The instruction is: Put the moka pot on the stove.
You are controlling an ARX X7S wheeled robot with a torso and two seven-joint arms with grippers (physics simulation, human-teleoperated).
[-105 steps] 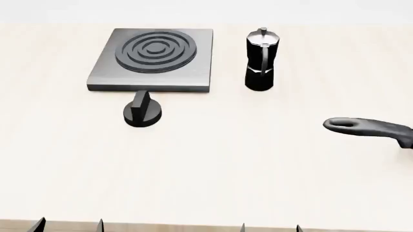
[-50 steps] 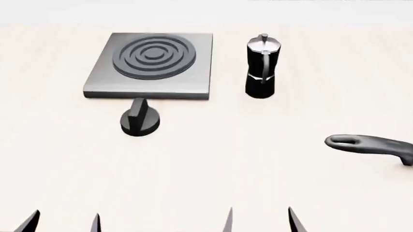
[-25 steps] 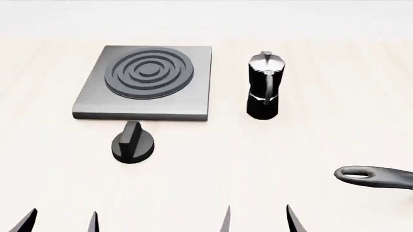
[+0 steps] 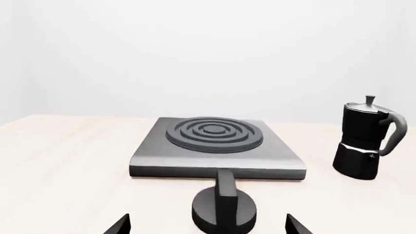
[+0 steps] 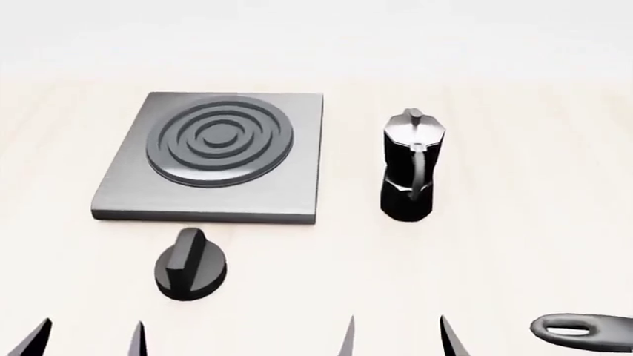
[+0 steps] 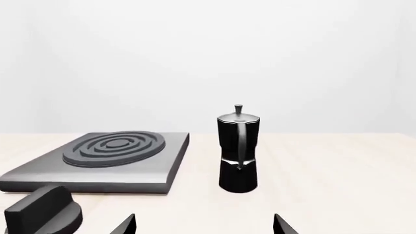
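Observation:
The moka pot [image 5: 410, 174] stands upright on the pale wooden table, just right of the stove [image 5: 213, 156], apart from it. It is glossy black with a silvery lid, its handle facing me. It also shows in the left wrist view [image 4: 364, 141] and the right wrist view [image 6: 238, 153]. The stove is a flat grey slab with raised rings, seen too in the left wrist view [image 4: 217, 148] and the right wrist view [image 6: 104, 158]. My left gripper [image 5: 87, 340] and right gripper [image 5: 398, 337] are open and empty at the near edge, only fingertips showing. The right one points at the pot.
A round black knob [image 5: 190, 267] with a ridge sits in front of the stove, between the left fingertips in the left wrist view [image 4: 224, 207]. A long black pan handle [image 5: 583, 330] lies at the near right.
The view has shifted: stove, pot, knob and pan handle all sit lower and nearer in the head view. The fingertips hold the same places at the bottom edge.

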